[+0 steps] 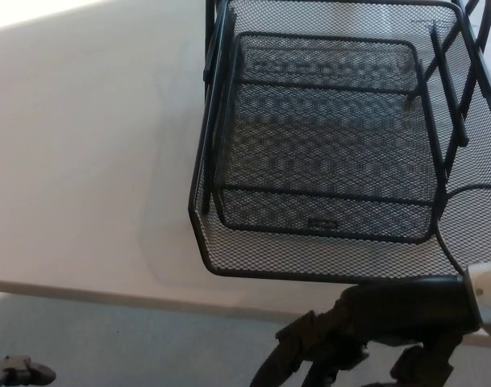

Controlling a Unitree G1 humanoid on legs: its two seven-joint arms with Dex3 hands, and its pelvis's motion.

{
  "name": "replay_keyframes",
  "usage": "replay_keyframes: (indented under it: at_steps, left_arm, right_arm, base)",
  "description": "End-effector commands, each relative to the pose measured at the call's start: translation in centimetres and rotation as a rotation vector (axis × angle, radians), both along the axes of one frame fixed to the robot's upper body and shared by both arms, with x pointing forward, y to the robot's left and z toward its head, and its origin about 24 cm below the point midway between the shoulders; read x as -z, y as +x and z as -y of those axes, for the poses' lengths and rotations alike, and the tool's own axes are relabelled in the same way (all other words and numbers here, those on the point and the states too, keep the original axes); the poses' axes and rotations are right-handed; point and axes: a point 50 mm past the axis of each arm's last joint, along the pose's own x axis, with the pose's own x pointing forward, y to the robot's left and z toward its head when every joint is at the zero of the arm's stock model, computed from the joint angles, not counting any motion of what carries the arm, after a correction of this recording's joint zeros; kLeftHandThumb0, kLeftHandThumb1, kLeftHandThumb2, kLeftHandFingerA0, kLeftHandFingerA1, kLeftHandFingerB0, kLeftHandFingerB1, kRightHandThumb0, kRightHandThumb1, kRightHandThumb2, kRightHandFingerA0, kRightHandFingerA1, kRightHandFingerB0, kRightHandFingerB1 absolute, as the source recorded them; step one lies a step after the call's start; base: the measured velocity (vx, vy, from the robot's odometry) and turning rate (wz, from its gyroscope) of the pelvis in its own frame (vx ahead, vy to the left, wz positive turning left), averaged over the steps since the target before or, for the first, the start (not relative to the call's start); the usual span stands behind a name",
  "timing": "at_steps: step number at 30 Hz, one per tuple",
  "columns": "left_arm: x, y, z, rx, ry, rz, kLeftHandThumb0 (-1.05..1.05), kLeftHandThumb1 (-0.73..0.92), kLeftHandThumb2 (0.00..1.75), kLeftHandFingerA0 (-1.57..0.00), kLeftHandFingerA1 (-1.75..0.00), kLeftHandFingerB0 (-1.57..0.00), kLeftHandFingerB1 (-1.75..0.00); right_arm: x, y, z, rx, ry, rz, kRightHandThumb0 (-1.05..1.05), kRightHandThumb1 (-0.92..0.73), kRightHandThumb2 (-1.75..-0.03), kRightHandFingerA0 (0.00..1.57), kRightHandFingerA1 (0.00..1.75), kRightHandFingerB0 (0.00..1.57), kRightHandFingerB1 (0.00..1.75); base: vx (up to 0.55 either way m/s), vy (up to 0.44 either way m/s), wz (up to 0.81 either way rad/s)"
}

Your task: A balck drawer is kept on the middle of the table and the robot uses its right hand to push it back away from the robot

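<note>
White table [84, 161], drawer [326, 153] near edge. Right hand [342, 339] below it, fingers loosely apart, empty. Risk: off-centre push turns drawer.

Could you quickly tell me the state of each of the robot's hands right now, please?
Left hand: just its tip in view at the bottom left corner.
Right hand: in view below the black drawer, holding nothing; open.

The right robot hand [354, 339] shows at the near right edge, black, its thick fingers [309, 355] pointing left and slightly curled with gaps between them, holding nothing. The wrist runs right toward a pale forearm cuff.
</note>
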Motion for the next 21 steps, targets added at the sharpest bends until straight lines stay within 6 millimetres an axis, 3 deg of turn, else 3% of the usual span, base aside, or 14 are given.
replay_keyframes:
  at_steps: [1, 13, 21]
  left_arm:
    - [-0.2, -0.2, -0.3, 0.015, 0.004, 0.002, -0.63, 0.58, 0.91, -0.34, -0.5, -0.21, -0.43]
    - [0.1, -0.5, -0.2, 0.01, -0.013, -0.001, -0.63, 0.57, 0.9, -0.35, -0.5, -0.22, -0.43]
    - [0.0, -0.5, -0.2, 0.01, -0.012, -0.001, -0.63, 0.57, 0.9, -0.34, -0.5, -0.21, -0.43]
  right_arm:
    - [-0.4, 1.4, 0.5, 0.038, -0.064, -0.005, -0.62, -0.86, -0.66, 0.36, 0.36, 0.28, 0.31]
    - [-3.4, 3.4, -0.8, 0.033, -0.042, 0.087, -0.61, -0.86, -0.66, 0.36, 0.37, 0.28, 0.32]
    - [-2.9, 6.0, -1.9, 0.078, -0.061, 0.071, -0.6, -0.84, -0.65, 0.35, 0.37, 0.3, 0.33]
  base:
    - [0.0, 0.0, 0.0]
    - [0.0, 0.0, 0.0]
    - [0.0, 0.0, 0.0]
